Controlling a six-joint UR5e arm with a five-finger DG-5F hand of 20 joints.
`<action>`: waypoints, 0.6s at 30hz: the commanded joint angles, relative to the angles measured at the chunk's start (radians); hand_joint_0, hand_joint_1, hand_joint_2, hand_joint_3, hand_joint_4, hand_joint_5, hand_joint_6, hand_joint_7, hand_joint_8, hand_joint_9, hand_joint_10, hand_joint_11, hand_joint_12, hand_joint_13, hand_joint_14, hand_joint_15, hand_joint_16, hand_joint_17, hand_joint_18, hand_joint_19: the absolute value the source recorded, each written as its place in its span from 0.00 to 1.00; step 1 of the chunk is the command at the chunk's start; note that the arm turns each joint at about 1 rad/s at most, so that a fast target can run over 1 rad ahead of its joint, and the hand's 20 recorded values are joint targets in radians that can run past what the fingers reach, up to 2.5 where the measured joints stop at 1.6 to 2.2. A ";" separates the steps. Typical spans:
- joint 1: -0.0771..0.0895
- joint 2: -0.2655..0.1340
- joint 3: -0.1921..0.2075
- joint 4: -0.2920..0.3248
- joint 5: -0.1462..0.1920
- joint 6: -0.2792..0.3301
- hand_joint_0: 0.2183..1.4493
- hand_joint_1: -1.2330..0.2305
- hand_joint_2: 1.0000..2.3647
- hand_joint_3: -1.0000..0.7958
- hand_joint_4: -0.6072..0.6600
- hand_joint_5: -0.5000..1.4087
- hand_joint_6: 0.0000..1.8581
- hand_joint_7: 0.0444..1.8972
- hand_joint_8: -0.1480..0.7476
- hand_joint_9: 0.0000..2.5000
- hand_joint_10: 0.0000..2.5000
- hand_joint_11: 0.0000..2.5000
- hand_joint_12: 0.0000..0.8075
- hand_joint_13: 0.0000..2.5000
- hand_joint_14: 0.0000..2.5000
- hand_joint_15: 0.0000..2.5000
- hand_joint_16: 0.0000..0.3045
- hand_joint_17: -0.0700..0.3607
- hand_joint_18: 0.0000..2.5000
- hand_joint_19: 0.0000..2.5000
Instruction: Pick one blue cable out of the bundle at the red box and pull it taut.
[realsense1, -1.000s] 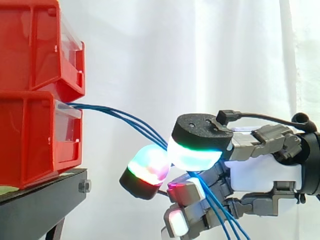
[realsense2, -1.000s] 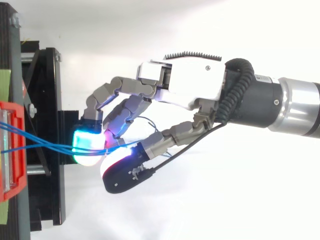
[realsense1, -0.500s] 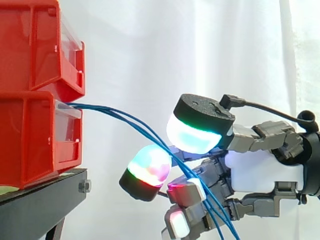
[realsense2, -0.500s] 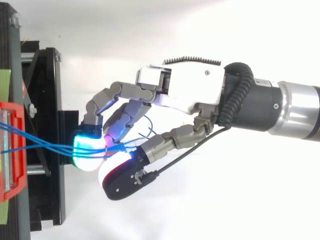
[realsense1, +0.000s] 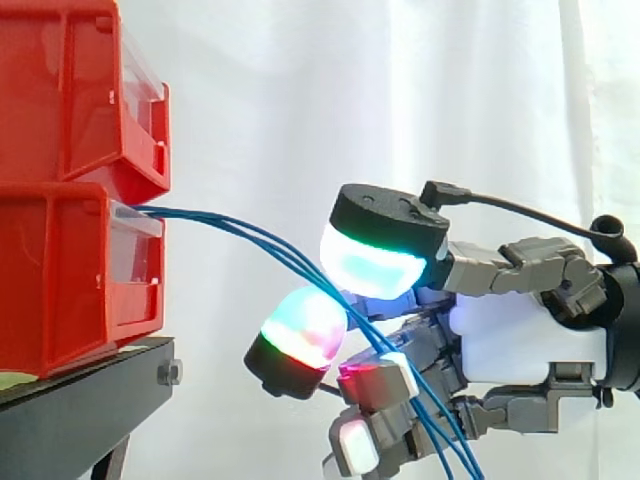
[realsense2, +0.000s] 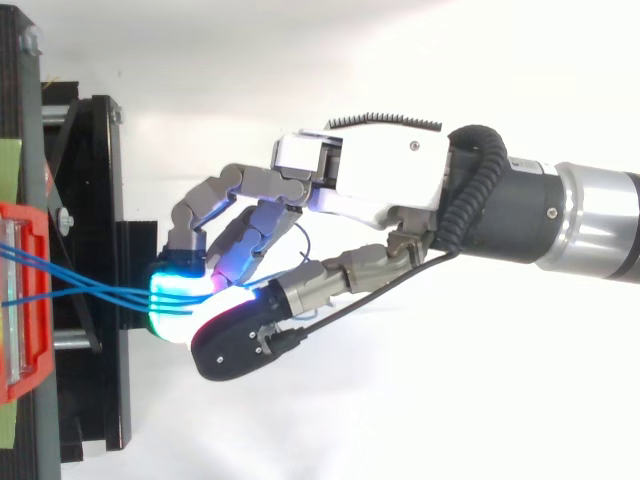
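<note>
Side view: two red bins (realsense1: 70, 200) are sitting stacked at the left edge on a black stand (realsense1: 80, 400) in the lower left corner, with a white curtain (realsense1: 400, 100) hanging behind. The blue cables (realsense1: 240, 235) are coming out of the lower bin's front and sagging down to the right as a loose bundle, not taut. The hand (realsense1: 520, 340) is reaching in from the right, low in the frame, and is grasping the cables. They are passing between its two large glowing pads (realsense1: 370, 265) and running on through the curled fingers to the bottom edge.

Top view: the hand (realsense2: 370, 175) is stretching from the arm (realsense2: 590, 220) at the right edge toward the bin (realsense2: 30, 300) at the left edge. The cables (realsense2: 90, 290) are crossing the stand (realsense2: 95, 200) and converging into the pads (realsense2: 185, 300), which are pressing close together around them at centre left.
</note>
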 joint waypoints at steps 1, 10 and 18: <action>-0.001 0.000 0.000 0.000 0.001 0.000 0.32 0.39 0.01 0.37 0.62 0.18 0.45 0.48 0.56 0.44 0.00 0.51 0.47 0.38 0.01 0.25 0.15 0.41 0.27 0.17; -0.002 -0.002 -0.001 0.002 0.003 -0.006 0.36 0.29 0.01 0.41 0.60 0.17 0.48 0.49 0.57 0.44 0.00 0.52 0.47 0.38 0.01 0.25 0.16 0.41 0.27 0.16; -0.004 0.000 0.000 0.002 0.005 -0.006 0.30 0.29 0.00 0.28 0.65 0.17 0.48 0.46 0.57 0.45 0.00 0.52 0.47 0.38 0.01 0.25 0.16 0.41 0.28 0.16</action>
